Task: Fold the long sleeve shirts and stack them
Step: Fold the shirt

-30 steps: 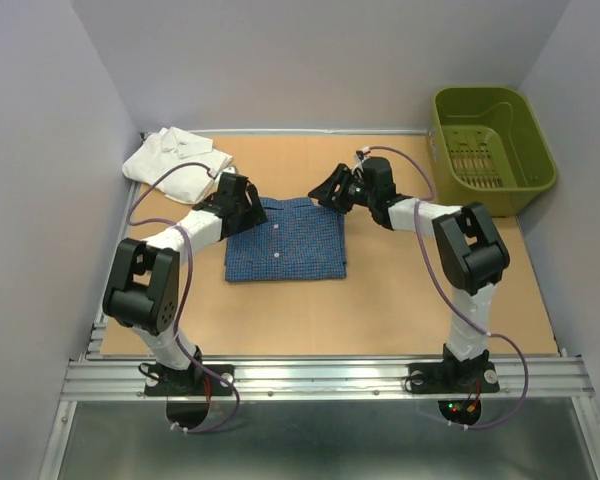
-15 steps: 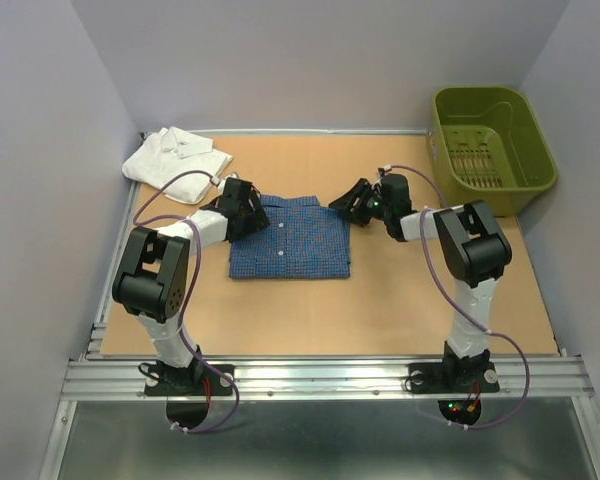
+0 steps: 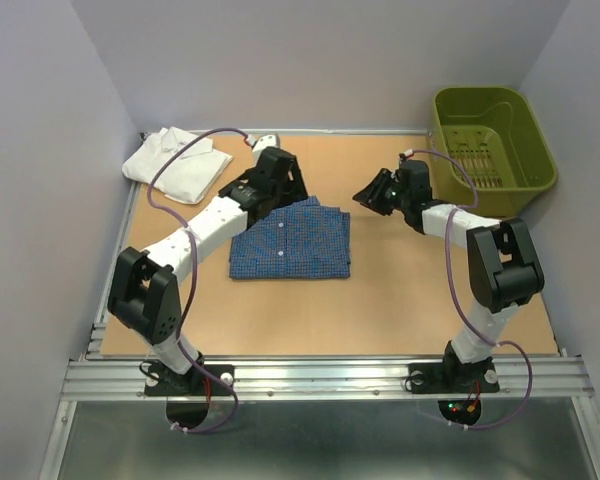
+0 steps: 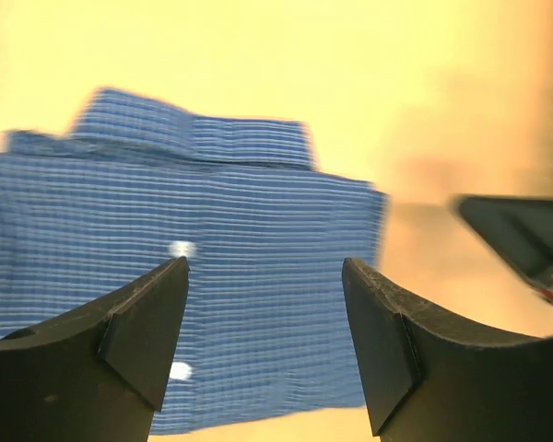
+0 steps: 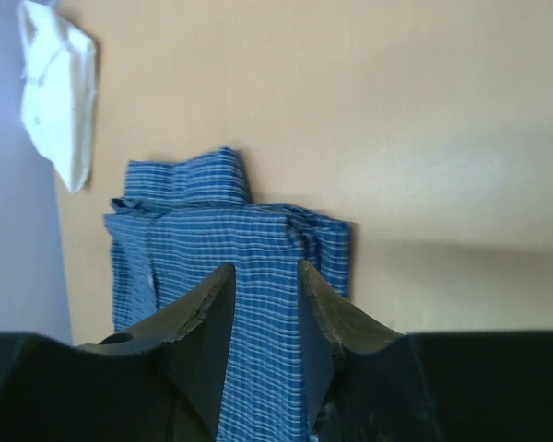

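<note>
Centrally placed: the dark blue checked shirt (image 3: 295, 238), folded to a neat rectangle and flat on the tan table (image 3: 400, 300). Collar at the far edge, button line down the middle, a few white buttons showing.

The white shirt (image 3: 177, 163) lies apart in the far-left corner as a loose folded bundle with its collar on top. Well clear of the blue one; the two are not stacked.

Left gripper (image 4: 264, 276): raised over the blue shirt's far-left corner, by the collar. Fingers spread wide, nothing between them; its wrist view looks straight through the gap at cloth below. That view is blurred.

Right gripper (image 5: 265, 272): off the cloth, in the air beside the shirt's far-right corner, fingertips pointing left toward it. Fingers drawn close with only a narrow slot left, and nothing gripped in it; the shirt's folded right edge shows through the slot from above.

Both arms reach in from the near edge, with purple cables (image 3: 195, 140) looping along them.

Olive-green basket (image 3: 490, 150) stands at the far-right corner, beyond the right arm.
</note>
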Controlling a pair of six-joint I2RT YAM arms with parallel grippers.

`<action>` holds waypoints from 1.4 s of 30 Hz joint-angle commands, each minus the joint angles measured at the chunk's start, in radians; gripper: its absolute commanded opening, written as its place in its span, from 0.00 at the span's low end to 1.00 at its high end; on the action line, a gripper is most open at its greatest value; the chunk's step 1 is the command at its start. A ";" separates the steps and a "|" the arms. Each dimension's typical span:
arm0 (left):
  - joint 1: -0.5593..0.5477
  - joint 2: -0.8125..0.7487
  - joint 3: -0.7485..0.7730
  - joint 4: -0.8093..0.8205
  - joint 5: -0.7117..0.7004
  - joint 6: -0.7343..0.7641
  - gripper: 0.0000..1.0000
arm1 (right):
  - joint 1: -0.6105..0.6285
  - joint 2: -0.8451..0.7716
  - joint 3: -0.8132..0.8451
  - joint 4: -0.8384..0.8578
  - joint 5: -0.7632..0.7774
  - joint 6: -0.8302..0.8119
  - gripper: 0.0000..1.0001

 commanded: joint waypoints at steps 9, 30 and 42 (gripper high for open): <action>-0.227 0.290 0.221 -0.148 -0.073 -0.072 0.78 | -0.033 0.013 -0.052 -0.090 -0.059 -0.068 0.39; -0.237 -0.001 -0.212 -0.222 -0.030 0.073 0.78 | 0.018 -0.150 -0.311 -0.010 -0.162 0.057 0.40; -0.275 0.155 0.129 -0.240 -0.136 -0.043 0.78 | 0.027 -0.050 -0.378 0.249 -0.179 0.210 0.40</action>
